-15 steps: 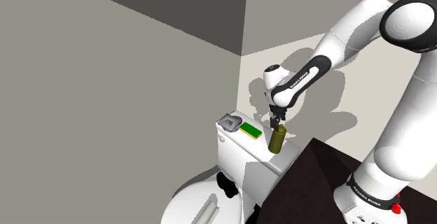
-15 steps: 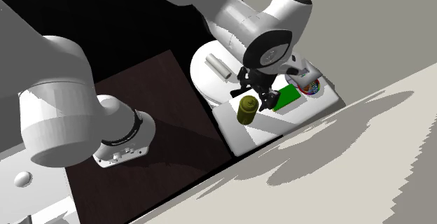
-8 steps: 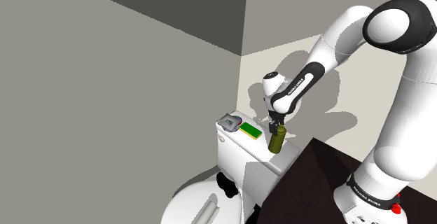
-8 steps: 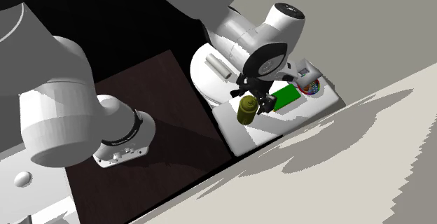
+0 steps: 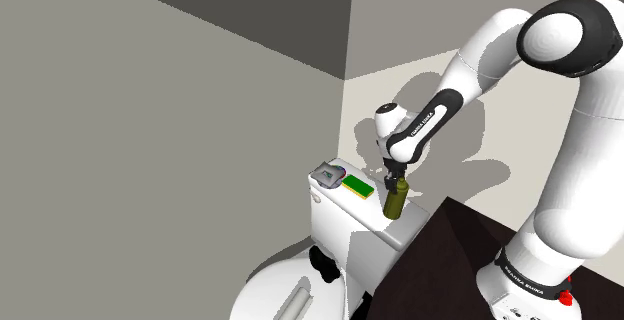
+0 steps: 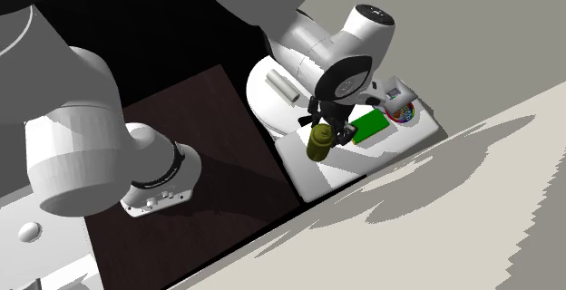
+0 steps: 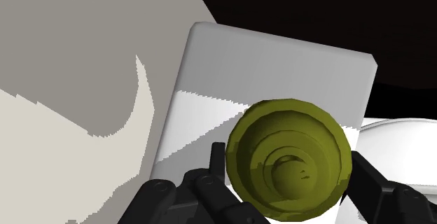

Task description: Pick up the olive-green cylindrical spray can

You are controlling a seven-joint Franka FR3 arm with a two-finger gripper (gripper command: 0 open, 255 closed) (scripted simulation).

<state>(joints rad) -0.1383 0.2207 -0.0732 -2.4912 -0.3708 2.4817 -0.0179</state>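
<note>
- The gripper point(image 5: 392, 177) is reaching down over the spray can point(image 6: 318, 142) from above. Its two black fingers point(image 7: 368, 179) are pressing on opposite sides of the can's upper part, so it is clasping the can.
- The olive-green can is standing upright on the white tank lid point(image 6: 337, 178) of a toilet, at the end nearer the dark stand point(image 6: 204, 130), with its base resting on the lid.
- Judging from this, the grasp is being made and the lift is not yet begun.
- The next move is calling for a straight upward raise with a firm squeeze, since the round wall could slip or twist between the fingers. It is also calling for care around the green block point(image 6: 370, 123), which is lying just beside the can.
- A small bowl point(image 6: 400, 111) is sitting at the lid's far end, beyond the green block. It is holding something grey, too small to name, and is showing specks of several colours, perhaps small beads or perhaps the bowl's own pattern, though these are too small to tell.
- The can itself is sitting in no container.
</note>
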